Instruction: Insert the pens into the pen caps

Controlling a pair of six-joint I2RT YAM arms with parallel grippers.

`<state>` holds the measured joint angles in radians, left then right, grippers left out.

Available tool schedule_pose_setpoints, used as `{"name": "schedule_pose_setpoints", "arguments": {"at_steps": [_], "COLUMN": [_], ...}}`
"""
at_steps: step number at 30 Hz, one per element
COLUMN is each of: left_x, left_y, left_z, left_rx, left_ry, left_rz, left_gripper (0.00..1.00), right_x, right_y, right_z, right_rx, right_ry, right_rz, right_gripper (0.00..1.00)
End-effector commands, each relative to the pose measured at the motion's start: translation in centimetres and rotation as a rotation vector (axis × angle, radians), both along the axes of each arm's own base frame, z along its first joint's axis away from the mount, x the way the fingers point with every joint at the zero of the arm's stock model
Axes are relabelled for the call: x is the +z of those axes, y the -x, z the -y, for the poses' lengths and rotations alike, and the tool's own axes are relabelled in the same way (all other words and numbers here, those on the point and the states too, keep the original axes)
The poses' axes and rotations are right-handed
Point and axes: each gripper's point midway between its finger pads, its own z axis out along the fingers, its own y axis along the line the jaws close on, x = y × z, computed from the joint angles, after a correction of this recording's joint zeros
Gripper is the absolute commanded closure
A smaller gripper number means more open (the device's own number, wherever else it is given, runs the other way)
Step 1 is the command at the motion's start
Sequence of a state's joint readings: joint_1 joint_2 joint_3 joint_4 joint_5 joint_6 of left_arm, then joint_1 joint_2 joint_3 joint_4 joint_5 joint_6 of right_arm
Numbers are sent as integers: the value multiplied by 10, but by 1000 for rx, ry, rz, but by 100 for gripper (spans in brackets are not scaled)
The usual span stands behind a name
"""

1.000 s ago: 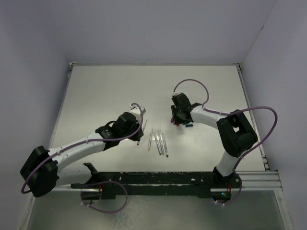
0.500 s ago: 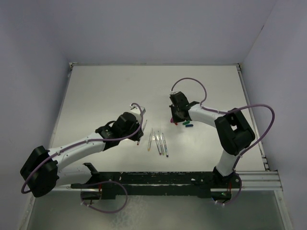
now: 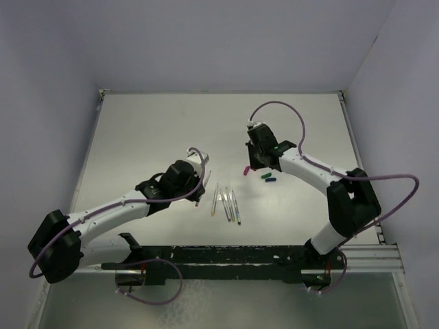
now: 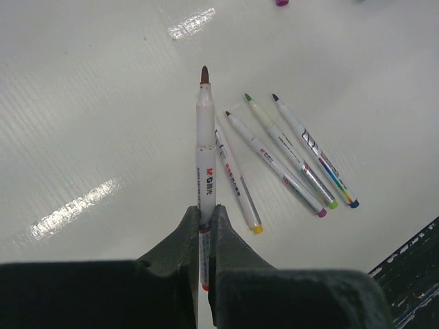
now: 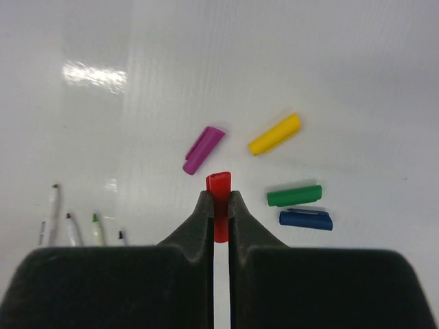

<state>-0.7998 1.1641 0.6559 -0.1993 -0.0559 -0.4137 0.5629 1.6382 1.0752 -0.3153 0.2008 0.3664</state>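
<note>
White counter is carrying: left end effector, clenching red-tipped pen; four loose pens lying at its 2 o'clock. Right end effector, gripping red cap; purple cap, yellow cap, green cap, blue cap lying beyond, 11 to 4 o'clock.

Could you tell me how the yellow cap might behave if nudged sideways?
The yellow cap lies on its side and looks round, so it would probably roll. Small plastic on a glossy table, it likely skids easily.
</note>
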Motion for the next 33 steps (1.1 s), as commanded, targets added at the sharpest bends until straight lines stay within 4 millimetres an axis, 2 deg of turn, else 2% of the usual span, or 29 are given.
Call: {"name": "schedule_pose_setpoints", "arguments": {"at_steps": [1, 4, 8, 14, 17, 18, 21, 22, 28, 33], "left_x": [46, 69, 100, 140, 162, 167, 183, 186, 205, 206], "left_y": [-15, -20, -27, -32, -35, -35, -37, -38, -41, -44], "left_z": [19, 30, 45, 68, 78, 81, 87, 89, 92, 94], "left_rx": [-51, -79, -108, -156, -172, -179, -188, -187, -162, -157], "left_ry": [91, 138, 215, 356, 419, 434, 473, 487, 566, 569], "left_rz": [130, 178, 242, 318, 349, 355, 369, 372, 398, 407], "left_gripper": [100, 100, 100, 100, 100, 100, 100, 100, 100, 100], "right_x": [94, 132, 173, 252, 282, 285, 318, 313, 319, 319], "right_y": [-26, -34, -34, -32, -28, -27, -24, -22, -9, -2], "right_z": [-14, -22, -36, -49, -56, -57, -56, -57, -57, -58], "right_rx": [-16, -9, 22, 80, 115, 123, 130, 138, 143, 151], "right_ry": [-127, -217, -374, -595, -683, -695, -778, -795, -905, -963], "right_rz": [231, 339, 469, 731, 806, 817, 925, 929, 967, 972], "right_gripper": [100, 100, 100, 100, 100, 100, 100, 100, 100, 100]}}
